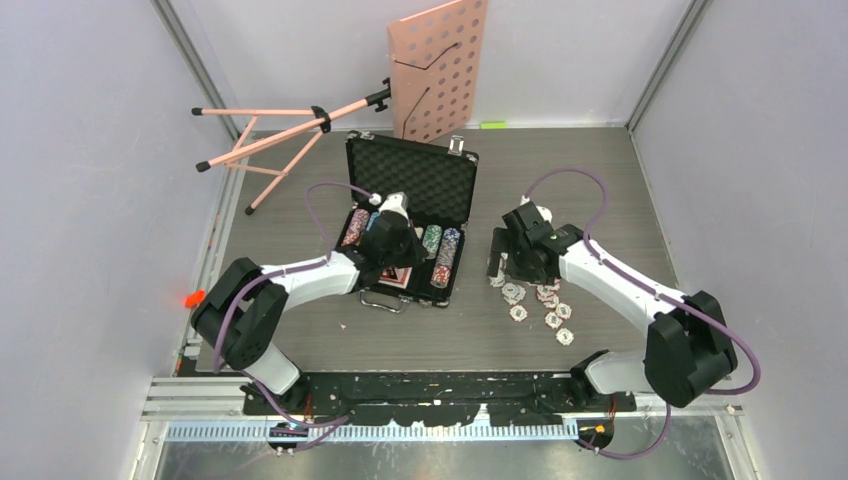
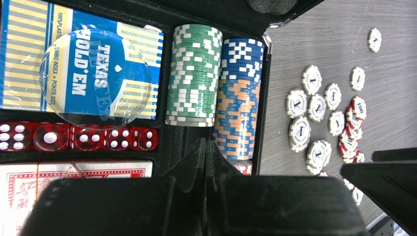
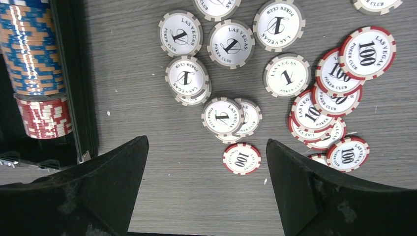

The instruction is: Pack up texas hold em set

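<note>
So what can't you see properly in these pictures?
- Left wrist view: the shut left claw hides part of the red deck.
- Top view: the left arm covers the middle of the case; numbers on loose chips are too small.
- Right wrist view: the frame edge cuts off the top-right chip.

Right side: my right gripper (image 3: 206, 142) is spread wide over bare table (image 3: 147, 73). One red 100 chip (image 3: 241, 158) lies between the fingers, almost touching the white chips just beyond it. Ahead, the loose chips (image 3: 231, 44) crowd together and several overlap, so there's no clean gap. The case wall (image 3: 74, 73) runs close beside one finger, a bare strip between it and the chips.

Left side: my left gripper (image 2: 207, 147), pressed shut, hangs over the case's front. The green stack (image 2: 193, 73) fills only part of its slot, beside the blue-orange stack (image 2: 238, 98); the card deck (image 2: 29, 59) and dice (image 2: 113, 138) fill theirs. The upright lid (image 1: 412, 180) blocks the back, with the music stand (image 1: 437, 70) behind it. The far-right table is bare.
</note>
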